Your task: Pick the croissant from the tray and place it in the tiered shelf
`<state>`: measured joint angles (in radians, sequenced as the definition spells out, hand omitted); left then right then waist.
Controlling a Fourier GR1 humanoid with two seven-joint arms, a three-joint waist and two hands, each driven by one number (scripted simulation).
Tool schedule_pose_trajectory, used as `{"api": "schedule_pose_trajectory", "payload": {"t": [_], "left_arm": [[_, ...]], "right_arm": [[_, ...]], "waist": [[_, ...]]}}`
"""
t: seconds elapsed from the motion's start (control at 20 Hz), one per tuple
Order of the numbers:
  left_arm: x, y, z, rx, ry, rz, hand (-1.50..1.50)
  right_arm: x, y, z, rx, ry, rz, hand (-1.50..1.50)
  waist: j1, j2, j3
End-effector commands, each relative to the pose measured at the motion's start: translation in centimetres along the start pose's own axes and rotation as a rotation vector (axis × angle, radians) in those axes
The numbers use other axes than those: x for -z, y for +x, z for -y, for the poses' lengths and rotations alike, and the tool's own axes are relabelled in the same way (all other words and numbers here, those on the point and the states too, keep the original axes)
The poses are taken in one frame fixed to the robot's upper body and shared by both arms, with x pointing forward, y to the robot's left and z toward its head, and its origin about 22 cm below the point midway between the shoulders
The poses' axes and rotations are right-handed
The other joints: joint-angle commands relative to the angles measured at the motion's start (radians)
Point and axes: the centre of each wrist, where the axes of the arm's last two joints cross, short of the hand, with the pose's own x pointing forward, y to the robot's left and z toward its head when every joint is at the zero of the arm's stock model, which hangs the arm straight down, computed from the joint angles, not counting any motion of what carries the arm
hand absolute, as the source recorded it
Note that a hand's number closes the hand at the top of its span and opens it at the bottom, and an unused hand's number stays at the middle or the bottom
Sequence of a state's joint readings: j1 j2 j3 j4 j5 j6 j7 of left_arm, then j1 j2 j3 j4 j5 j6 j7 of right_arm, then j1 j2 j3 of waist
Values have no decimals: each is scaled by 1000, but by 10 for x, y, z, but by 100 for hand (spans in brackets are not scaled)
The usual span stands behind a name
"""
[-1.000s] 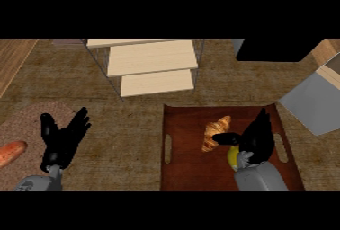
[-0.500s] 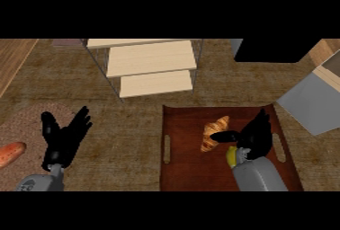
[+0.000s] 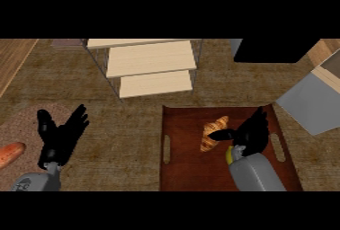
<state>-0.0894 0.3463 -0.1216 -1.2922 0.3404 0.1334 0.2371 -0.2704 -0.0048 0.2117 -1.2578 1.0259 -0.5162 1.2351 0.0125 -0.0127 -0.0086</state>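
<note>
A golden croissant (image 3: 215, 132) lies on the dark brown tray (image 3: 182, 170), a little left of the tray's middle. My right hand (image 3: 251, 131) hovers over the tray just right of the croissant, fingers straight and pointing away, thumb stretched toward the pastry and close to its edge. The tiered shelf (image 3: 149, 67), with pale wooden steps on a thin wire frame, stands at the back, left of the tray. At the lower left my left hand (image 3: 61, 137) rests open, fingers up.
A reddish sausage-like item (image 3: 10, 154) lies on a round mat (image 3: 20, 130) at the far left edge. A grey box (image 3: 312, 103) sits right of the tray, and a black block (image 3: 275, 50) is behind it.
My right hand has edged slightly left toward the croissant. The left hand has shifted slightly left; the croissant has not moved.
</note>
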Motion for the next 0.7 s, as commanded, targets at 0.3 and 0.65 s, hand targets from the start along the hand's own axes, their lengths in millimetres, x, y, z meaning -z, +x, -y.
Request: {"api": "schedule_pose_trajectory", "payload": {"t": [0.3,0.65], "left_arm": [[-5,0,20,14,-28,4,0],[-1,-13,0,6,-13,9,0]], "right_arm": [[-10,28,-30,-114,150,-103,150],[-21,23,-51,-36,93,7,150]], "waist": [[17,16,9],[8,17,9]]}}
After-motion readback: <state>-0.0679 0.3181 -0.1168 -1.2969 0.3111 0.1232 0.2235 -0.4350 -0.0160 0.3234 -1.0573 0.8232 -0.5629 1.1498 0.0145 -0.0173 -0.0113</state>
